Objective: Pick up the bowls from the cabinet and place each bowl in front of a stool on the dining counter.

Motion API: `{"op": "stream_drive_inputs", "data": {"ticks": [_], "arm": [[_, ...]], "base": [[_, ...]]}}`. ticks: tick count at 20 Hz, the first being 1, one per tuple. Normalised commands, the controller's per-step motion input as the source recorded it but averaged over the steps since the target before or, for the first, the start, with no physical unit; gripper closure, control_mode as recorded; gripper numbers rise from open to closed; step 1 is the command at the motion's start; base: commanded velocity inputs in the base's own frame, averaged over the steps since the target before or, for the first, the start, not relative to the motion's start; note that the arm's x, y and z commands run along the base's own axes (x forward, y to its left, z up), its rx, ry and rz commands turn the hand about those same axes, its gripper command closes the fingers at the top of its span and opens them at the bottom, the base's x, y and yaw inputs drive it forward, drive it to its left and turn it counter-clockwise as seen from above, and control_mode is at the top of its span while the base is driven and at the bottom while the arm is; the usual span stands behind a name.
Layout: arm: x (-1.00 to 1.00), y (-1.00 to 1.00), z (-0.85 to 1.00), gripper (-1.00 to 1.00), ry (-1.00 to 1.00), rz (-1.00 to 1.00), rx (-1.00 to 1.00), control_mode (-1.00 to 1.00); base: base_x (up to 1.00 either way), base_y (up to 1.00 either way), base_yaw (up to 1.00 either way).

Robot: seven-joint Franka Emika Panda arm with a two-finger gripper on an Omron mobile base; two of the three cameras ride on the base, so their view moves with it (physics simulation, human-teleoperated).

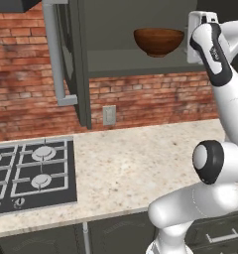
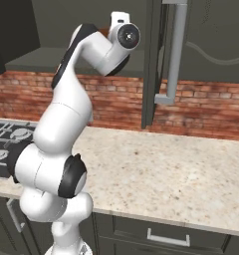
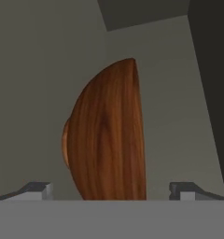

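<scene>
Bowl (image 1: 158, 40), a deep dark reddish-brown wooden one with visible grain, sits upright on the grey inner shelf (image 1: 136, 62) of the open cabinet (image 1: 77, 64), whose door with its long silver bar handle (image 1: 55, 54) stands swung out to the left of the bowl. The arm's wrist is raised to shelf height just to the right of the bowl. In the hand view the bowl appears rolled on its side, and the hand (image 3: 111, 191) is spread wide with its two fingertips (image 3: 37, 190) on either side of the bowl, gripping nothing; whether they touch it cannot be told. Below the cabinet lie the beige speckled table (image 1: 141, 163) and a black gas hob (image 1: 31, 173).
</scene>
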Motion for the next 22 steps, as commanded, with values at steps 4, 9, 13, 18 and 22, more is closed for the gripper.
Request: {"op": "stream_drive_inputs", "data": {"ticks": [4, 9, 13, 18, 22], "arm": [[0.06, 0.13, -0.07, -1.00, 0.00, 0.00, 0.00, -1.00], [0.18, 0.07, 0.00, -1.00, 0.00, 0.00, 0.00, -1.00], [0.23, 0.02, 0.00, -1.00, 0.00, 0.00, 0.00, -1.00], [0.16, 0.00, 0.00, -1.00, 0.00, 0.00, 0.00, -1.00], [0.07, 0.00, -0.01, -1.00, 0.00, 0.00, 0.00, -1.00]], "base": [[0.00, 0.00, 0.00], [0.00, 0.00, 0.00], [0.00, 0.00, 0.00], [0.00, 0.00, 0.00], [0.00, 0.00, 0.00]]}}
